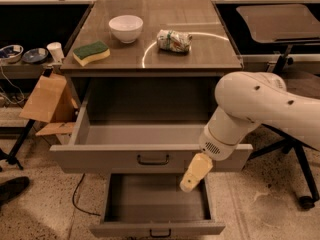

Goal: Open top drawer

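The top drawer (100,159) is a wide deep grey drawer, pulled well out of the cabinet, and its inside looks empty. Its small black bar handle (153,160) is at the centre of the front panel. My gripper (193,175) hangs from the white arm (260,104), just right of the handle, at the lower edge of the front panel. It does not touch the handle. Below it, a narrower grey drawer (156,206) also stands open with its own small handle (160,232).
On the cabinet top (210,59) lie a white bowl (125,27), a green sponge (91,52) and a crumpled packet (173,40). A cardboard box (46,100) leans at the left. An office chair base (300,184) is at the right. A dark shoe (12,189) and a cable (77,194) are on the floor.
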Controlling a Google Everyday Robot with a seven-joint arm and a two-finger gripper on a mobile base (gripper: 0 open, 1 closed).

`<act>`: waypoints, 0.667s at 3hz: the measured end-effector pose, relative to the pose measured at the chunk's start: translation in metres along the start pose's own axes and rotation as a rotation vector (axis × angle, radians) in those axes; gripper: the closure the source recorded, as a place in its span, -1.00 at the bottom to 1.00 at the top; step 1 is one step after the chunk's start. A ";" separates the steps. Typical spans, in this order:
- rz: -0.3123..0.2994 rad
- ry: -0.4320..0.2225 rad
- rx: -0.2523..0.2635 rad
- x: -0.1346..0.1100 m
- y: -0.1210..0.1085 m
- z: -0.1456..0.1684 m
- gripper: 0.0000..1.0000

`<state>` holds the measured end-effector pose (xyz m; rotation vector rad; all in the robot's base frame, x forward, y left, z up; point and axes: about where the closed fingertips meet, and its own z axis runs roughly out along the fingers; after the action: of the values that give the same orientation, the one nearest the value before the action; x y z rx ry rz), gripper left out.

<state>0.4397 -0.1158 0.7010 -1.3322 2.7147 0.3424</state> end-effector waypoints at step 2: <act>0.013 -0.035 0.121 -0.011 -0.021 -0.030 -1.00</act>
<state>0.4636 -0.1275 0.7290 -1.2658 2.6693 0.1961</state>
